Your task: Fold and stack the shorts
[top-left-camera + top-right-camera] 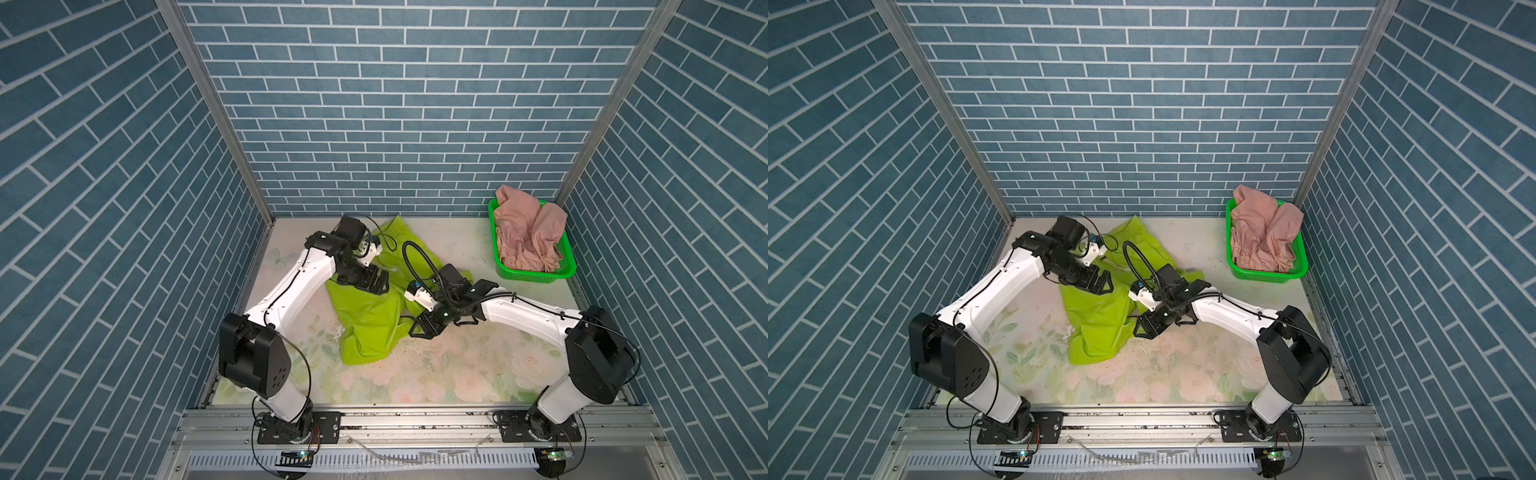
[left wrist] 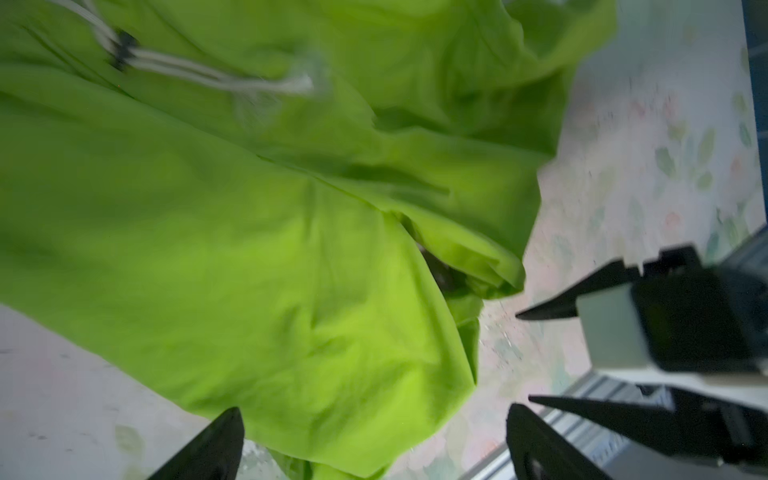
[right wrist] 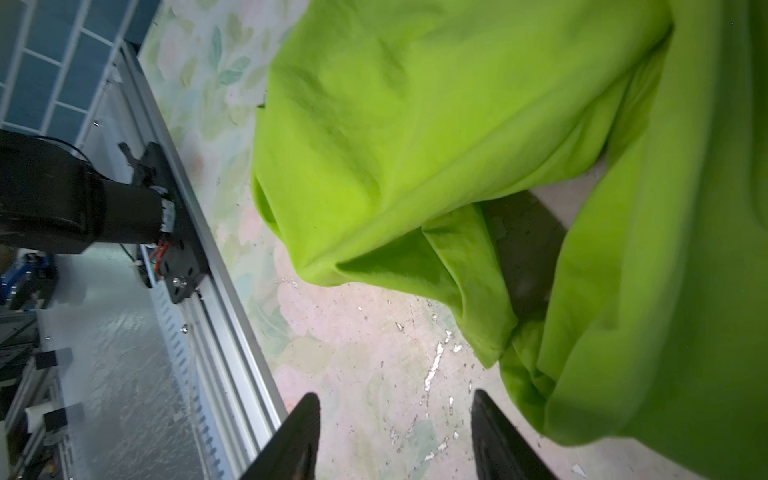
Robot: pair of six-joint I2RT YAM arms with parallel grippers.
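Desk (image 1: 457,374) with floral print, seen from above in both top views. Lime-green shorts (image 1: 365,324) (image 1: 1096,324) lie crumpled and loosely spread just toward 9 o'clock of the desk centre, one leg running out to 12 o'clock, another lobe to 6 o'clock. Not folded. White drawstring (image 2: 208,75) shows on the fabric in the left wrist view. Pink shorts (image 1: 528,237) (image 1: 1262,237) sit heaped in a green basket (image 1: 536,275) (image 1: 1266,274) in the 2 o'clock corner, well apart from the green pair, spilling above the rim. Left end effector (image 1: 376,284) (image 2: 374,411) high over the middle of the green shorts, fingers spread wide; cloth lies beyond the gap, nothing pinched between the tips as far as the blurred wrist view shows. Right end effector (image 1: 419,330) (image 3: 395,399) at the 4 o'clock edge of the same shorts, just beside the fabric, fingers parted a fair way; between them only bare desk, worn and flecked. It has hold of nothing. From the left wrist camera its two pointed fingers are likewise seen apart, beside the hem.
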